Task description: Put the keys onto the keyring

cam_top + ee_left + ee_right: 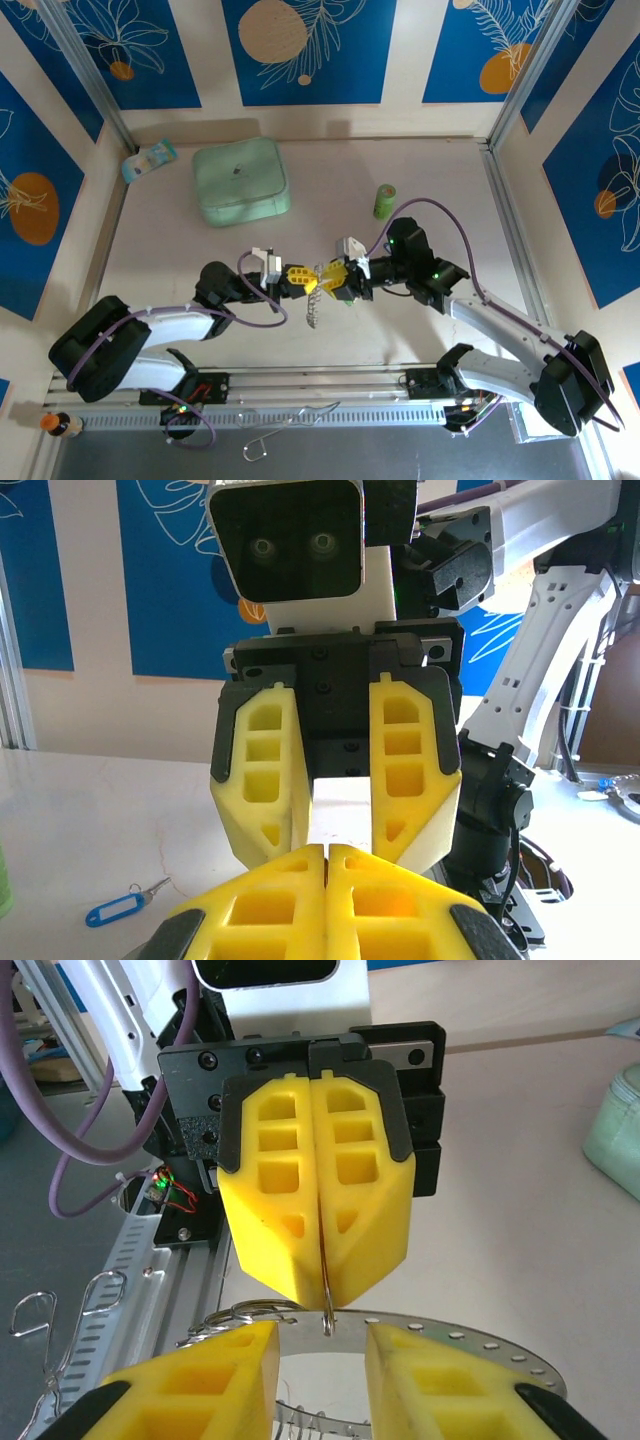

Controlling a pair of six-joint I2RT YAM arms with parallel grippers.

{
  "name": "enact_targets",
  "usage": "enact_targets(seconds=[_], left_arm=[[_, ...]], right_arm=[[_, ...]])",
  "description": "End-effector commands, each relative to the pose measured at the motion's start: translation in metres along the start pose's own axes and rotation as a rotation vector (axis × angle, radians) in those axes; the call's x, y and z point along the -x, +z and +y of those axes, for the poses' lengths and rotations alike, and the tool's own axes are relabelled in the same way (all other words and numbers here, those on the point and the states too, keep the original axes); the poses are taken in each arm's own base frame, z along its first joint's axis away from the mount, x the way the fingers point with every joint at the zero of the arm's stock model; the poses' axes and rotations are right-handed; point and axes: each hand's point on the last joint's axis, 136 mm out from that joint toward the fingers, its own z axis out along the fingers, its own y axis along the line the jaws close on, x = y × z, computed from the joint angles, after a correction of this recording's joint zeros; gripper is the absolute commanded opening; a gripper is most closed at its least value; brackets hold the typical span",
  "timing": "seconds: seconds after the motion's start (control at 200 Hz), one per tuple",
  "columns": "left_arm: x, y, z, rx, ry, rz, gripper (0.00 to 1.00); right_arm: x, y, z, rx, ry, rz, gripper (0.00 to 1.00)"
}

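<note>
At mid-table the left gripper (308, 283) reaches rightward, jaws clamped on the keyring (313, 306), which hangs below. Facing it, the right gripper (328, 279) holds its jaws parted astride the ring. Bare tabletop (180, 260) surrounds both, and the side walls stand well apart.

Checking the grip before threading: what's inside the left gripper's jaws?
A thin metal wire, running down to the keyring. Its upper end is hidden inside the shut left gripper.

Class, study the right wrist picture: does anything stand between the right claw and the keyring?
Nothing visible does. The keyring lies across the gap between the right claw's parted fingers. The left claw, facing it, is shut on the ring's thin wire from the opposite side and does not block it.
</note>
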Motion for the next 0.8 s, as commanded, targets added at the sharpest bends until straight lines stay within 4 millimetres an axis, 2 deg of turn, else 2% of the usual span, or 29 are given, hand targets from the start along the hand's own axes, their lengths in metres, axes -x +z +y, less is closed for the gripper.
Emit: enact_targets(seconds=[0.0,0.15,0.275,0.335,0.4,0.48,0.535,0.61,0.795], left_arm=[[0.023,0.005,-0.009,-0.047,0.089,-0.067,0.00],[0.023,0.005,-0.008,-0.045,0.087,-0.067,0.00],[0.024,0.005,-0.008,-0.040,0.087,-0.070,0.00],[0.024,0.005,-0.007,-0.031,0.088,-0.071,0.00],[0.023,0.004,-0.003,-0.002,0.085,-0.073,0.00],[0.020,-0.001,0.002,0.048,0.081,-0.067,0.23],[0.015,-0.004,0.004,0.076,0.075,-0.046,0.31],[0.006,-0.008,0.003,0.092,0.075,0.015,0.34],[-0.021,-0.021,0.001,0.125,0.085,0.234,0.33]], right_arm=[[0.009,0.003,0.002,0.017,-0.042,-0.022,0.27],[0.010,0.008,0.002,0.014,-0.046,-0.023,0.20],[0.009,0.010,0.001,0.014,-0.050,-0.021,0.09],[0.009,0.011,-0.001,0.005,-0.052,-0.020,0.00],[0.009,0.010,-0.003,-0.007,-0.058,-0.019,0.00],[0.008,0.008,-0.006,-0.030,-0.066,-0.006,0.00],[0.006,0.005,-0.007,-0.048,-0.073,0.014,0.00],[0.003,0.002,-0.007,-0.057,-0.076,0.049,0.00],[-0.003,-0.001,-0.004,-0.052,-0.080,0.114,0.00]])
